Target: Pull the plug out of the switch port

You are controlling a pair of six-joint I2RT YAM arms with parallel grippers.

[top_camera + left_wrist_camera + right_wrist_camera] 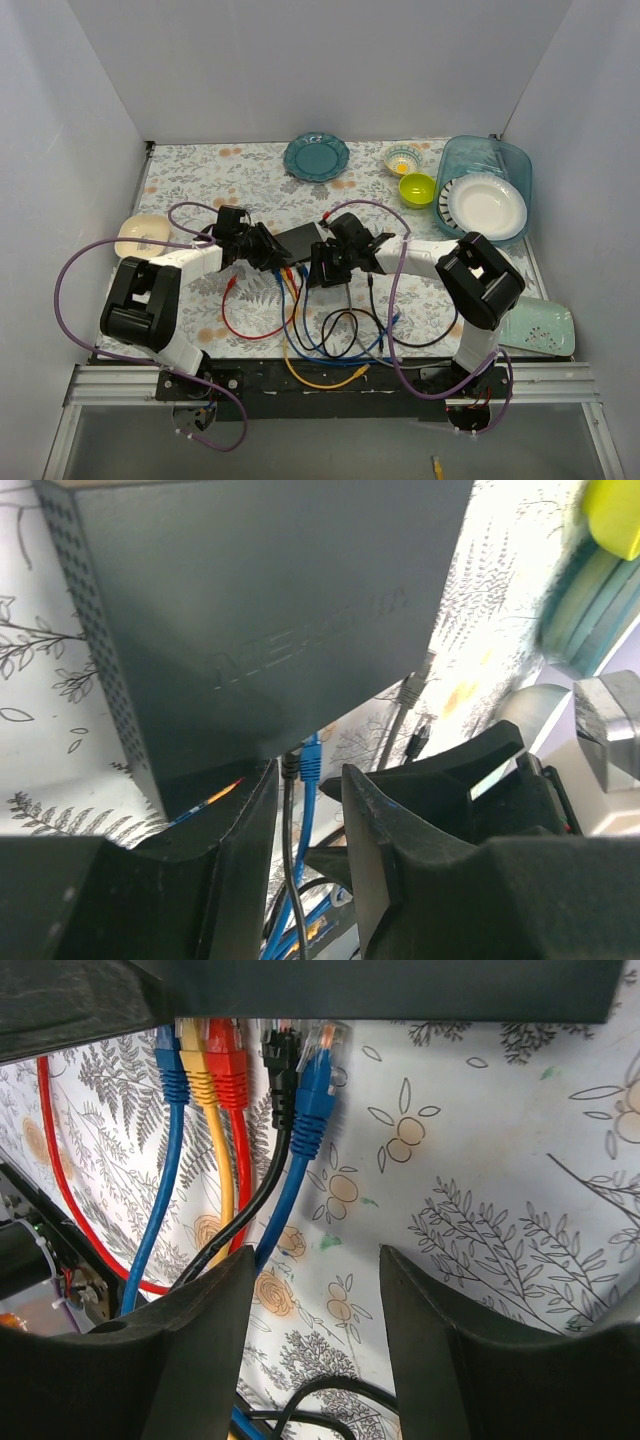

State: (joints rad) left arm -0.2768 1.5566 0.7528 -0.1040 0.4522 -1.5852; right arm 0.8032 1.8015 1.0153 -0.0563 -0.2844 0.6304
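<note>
Right end effector wide, empty — left end effector narrowly apart — ports of switch out of sight.

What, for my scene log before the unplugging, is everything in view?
switch: one, black, mid-table between both tools
blue plugs: two, at the switch's edge, outermost in the row
yellow plug: one, beside the left blue one
red plug: one, next to the yellow
black plug: one, next to the right blue one
plate: one, teal, far centre
small bowl: one, patterned, right of the plate
bowl: one, lime green, beside the tub
tub: one, clear blue, far right
white plate: one, inside the tub
dish: one, cream, left edge
tray: one, pale green, near right
tablecloth: one, floral print
left tool: black, open, cables between its fingers
right tool: black, open, below the plugs
</note>
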